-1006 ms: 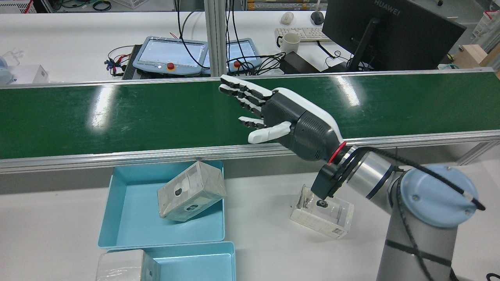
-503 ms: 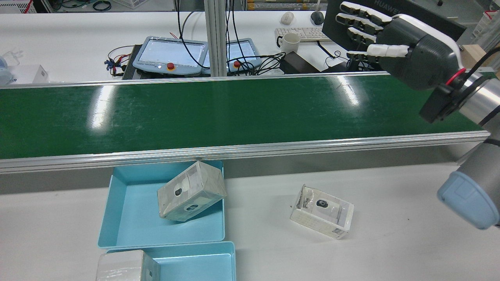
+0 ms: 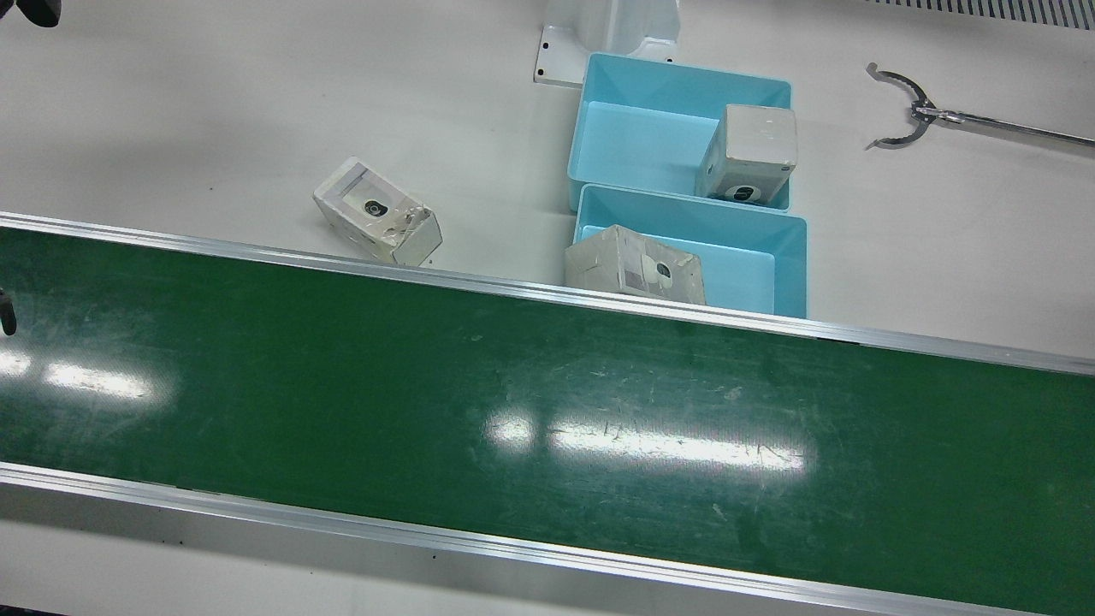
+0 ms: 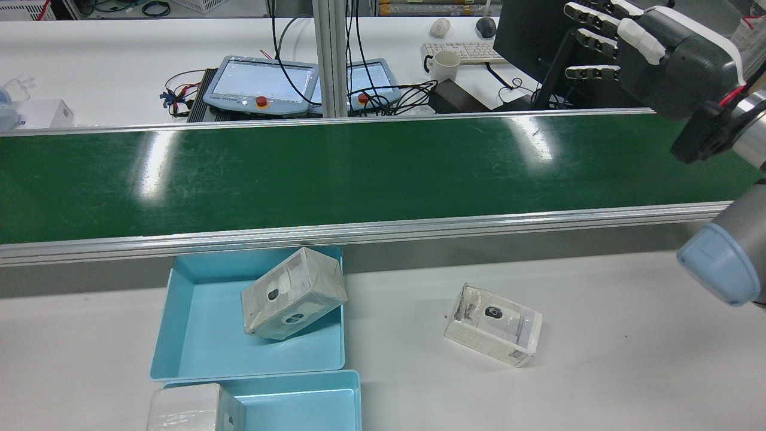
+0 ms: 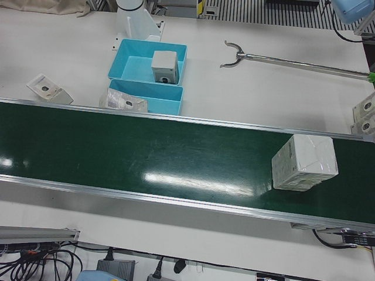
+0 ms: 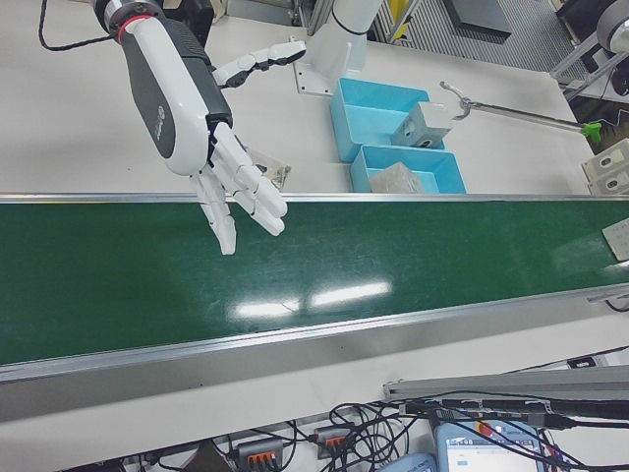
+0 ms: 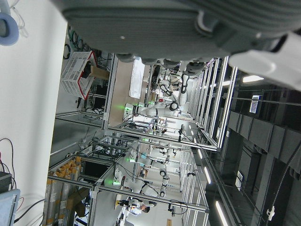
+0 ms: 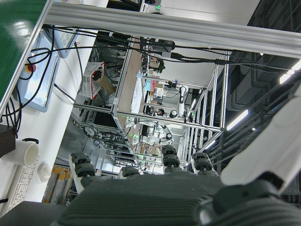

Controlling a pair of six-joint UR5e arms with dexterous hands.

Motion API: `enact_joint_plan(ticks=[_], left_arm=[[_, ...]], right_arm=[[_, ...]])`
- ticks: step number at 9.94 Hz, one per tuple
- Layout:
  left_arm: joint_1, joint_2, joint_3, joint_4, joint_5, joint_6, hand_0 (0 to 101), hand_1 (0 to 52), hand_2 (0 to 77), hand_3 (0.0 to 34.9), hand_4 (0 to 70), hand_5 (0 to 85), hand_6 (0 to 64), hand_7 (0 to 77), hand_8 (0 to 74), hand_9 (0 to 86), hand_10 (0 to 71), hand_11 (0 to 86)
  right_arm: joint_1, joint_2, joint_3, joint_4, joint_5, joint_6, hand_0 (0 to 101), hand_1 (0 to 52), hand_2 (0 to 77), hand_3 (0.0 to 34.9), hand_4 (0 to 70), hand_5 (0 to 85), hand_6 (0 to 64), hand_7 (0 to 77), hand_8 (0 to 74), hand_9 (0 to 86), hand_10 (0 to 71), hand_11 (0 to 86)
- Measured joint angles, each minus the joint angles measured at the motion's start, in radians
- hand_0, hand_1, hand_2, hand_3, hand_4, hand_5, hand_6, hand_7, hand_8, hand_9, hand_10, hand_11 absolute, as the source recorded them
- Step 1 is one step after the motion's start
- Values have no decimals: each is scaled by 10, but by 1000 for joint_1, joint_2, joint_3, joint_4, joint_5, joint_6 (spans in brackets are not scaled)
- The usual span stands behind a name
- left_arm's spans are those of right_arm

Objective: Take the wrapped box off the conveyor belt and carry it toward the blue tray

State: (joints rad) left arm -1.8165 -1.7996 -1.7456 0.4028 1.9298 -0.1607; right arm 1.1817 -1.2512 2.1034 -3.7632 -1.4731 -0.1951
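R hand [image 4: 658, 48] is up high over the R end of the conveyor belt [image 4: 359, 167], palm inward, fingers spread, holding nothing. I'd guess I've parked it there so it's clear of the belt and ready to close on whatever comes along. L hand [image 7: 164, 28] shows only as a blurred underside in its own cam, so can't tell if it's open or closed. The L-front view shows just that arm's blue elbow at the top edge. The target, the wrapped box [image 5: 304, 163], sits on the belt way down at the robot's L end, well apart from the R hand. It sits a bit skewed to the belt edges and nothing is touching it. So I judge the pick hasn't started, and either the belt brings it over or the L arm is the better reach. Blue trays: 2, butted end to end just off the belt's robot-side rail, prob so the carry is short. The belt-side tray [image 4: 197, 335] holds 1 wrapped box [image 4: 293, 293], tilted against the wall. The far tray [image 4: 299, 407] holds 1 more [image 4: 191, 410] at its corner. 1 clear-wrapped box [image 4: 494, 323] lies loose on the table, well short of the trays. That makes 4 boxes in plain sight, plus what look like 2 more cut off at the L-front view's edge. 1 reach pole [image 5: 293, 60] w/ a forked claw lies on the table near the trays.
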Motion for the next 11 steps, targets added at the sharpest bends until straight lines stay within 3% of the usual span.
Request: enact_joint_plan(ticks=[1, 5, 6, 11], left_arm=[[0, 0, 0, 0, 0, 0, 0, 0, 5, 0, 0, 5, 0, 5, 5, 5, 0, 0], [0, 0, 0, 0, 0, 0, 0, 0, 5, 0, 0, 5, 0, 5, 5, 5, 0, 0], [0, 0, 0, 0, 0, 0, 0, 0, 11, 0, 0, 5, 0, 5, 0, 5, 0, 0], [0, 0, 0, 0, 0, 0, 0, 0, 5, 0, 0, 5, 0, 5, 5, 0, 5, 0]], right_arm=[[5, 15, -20, 4, 0, 8, 300, 60, 82, 304, 0, 27, 0, 55, 0, 16, 60, 93], [10, 85, -79, 9, 8, 17, 302, 65, 93, 301, 5, 55, 0, 55, 11, 49, 60, 93], [12, 90, -82, 9, 10, 18, 302, 65, 93, 303, 5, 55, 0, 55, 27, 65, 33, 49], [16, 78, -76, 9, 16, 24, 293, 60, 93, 304, 16, 104, 0, 87, 27, 65, 44, 60]])
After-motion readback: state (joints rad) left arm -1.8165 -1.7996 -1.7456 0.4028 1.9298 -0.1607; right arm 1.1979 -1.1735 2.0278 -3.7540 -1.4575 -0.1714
